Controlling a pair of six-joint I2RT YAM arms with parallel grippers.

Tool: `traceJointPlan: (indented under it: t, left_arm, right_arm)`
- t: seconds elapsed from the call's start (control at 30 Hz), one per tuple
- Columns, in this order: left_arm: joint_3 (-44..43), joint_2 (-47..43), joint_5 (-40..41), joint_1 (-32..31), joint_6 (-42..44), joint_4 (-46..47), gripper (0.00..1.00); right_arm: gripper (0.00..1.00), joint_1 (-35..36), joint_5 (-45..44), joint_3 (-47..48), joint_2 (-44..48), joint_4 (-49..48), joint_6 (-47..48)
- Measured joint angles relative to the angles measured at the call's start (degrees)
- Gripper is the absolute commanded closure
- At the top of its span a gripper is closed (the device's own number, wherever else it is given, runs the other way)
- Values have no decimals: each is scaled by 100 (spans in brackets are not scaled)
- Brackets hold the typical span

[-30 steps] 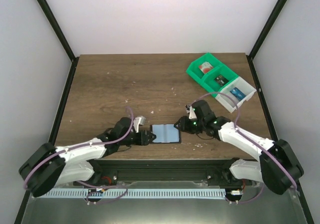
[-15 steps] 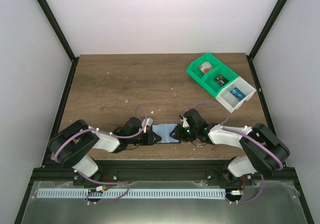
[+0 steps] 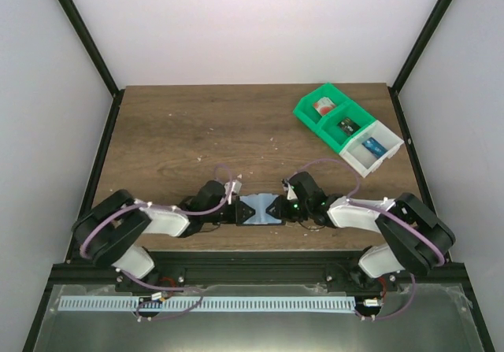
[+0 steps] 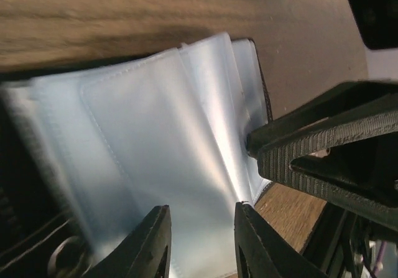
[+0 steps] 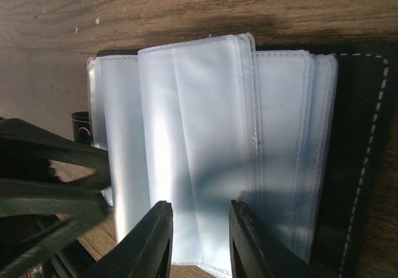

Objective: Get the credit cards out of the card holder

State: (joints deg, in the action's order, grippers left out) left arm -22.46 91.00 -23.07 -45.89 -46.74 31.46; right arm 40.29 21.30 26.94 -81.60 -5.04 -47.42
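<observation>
- The card holder (image 3: 260,210) lies opened flat on the wooden bench (image 3: 173,131), near its front edge and between my two claws.
- My left claw (image 4: 200,228) sits at the holder's left edge and my right claw (image 5: 200,225) at its right edge, both low over it.
- In each wrist view the jaws stand narrowly apart, with clear plastic showing in the gap. I cannot tell whether either claw pinches it or only rests on it.
- The sleeves (image 5: 199,122) fan out pale blue over a black cover (image 5: 357,153). No credit cards show in the sleeves.
- To do this well, I judge that one claw should pin the cover flat. The other should part the sleeves one at a time, find a card edge, and pull it along the pocket's opening.
- The risk I see is that the thin, slippery film may bunch up or lift the whole holder.
</observation>
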Motion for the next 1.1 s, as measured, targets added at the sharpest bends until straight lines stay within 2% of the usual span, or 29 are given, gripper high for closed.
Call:
traceJointPlan:
  t: [0.2,0.3,0.4,0.47,0.5,0.53,0.57,0.8,1.1]
  left_arm:
    - [-2,-1615,719,4,186,-1419,65]
    - [-59,-2520,1165,7,260,-2177,50]
    - [-192,-3287,1589,7,376,-2881,38]
    - [-444,-3978,1906,13,472,-3532,29]
    - [-463,-4024,1930,13,479,-3567,20]
    - [-592,-4260,2026,13,520,-3770,4]
    - [-734,-4529,2131,13,595,-4006,1]
    - [-1700,-5847,2736,15,975,-5141,0]
    - [-2173,-6920,2953,15,1119,-5718,0]
  right_arm:
    - [67,9,-221,15,289,409,22]
    - [63,9,-385,85,638,874,35]
    - [54,9,-533,247,1113,1364,50]
    - [35,9,-636,422,1513,1668,90]
    - [23,7,-686,507,1709,1784,83]
    - [3,9,-745,603,1928,1904,103]
    - [1,9,-800,697,2153,2024,127]
    - [0,20,-1248,1453,3499,2896,291]
    - [0,20,-1814,2393,4542,3652,498]
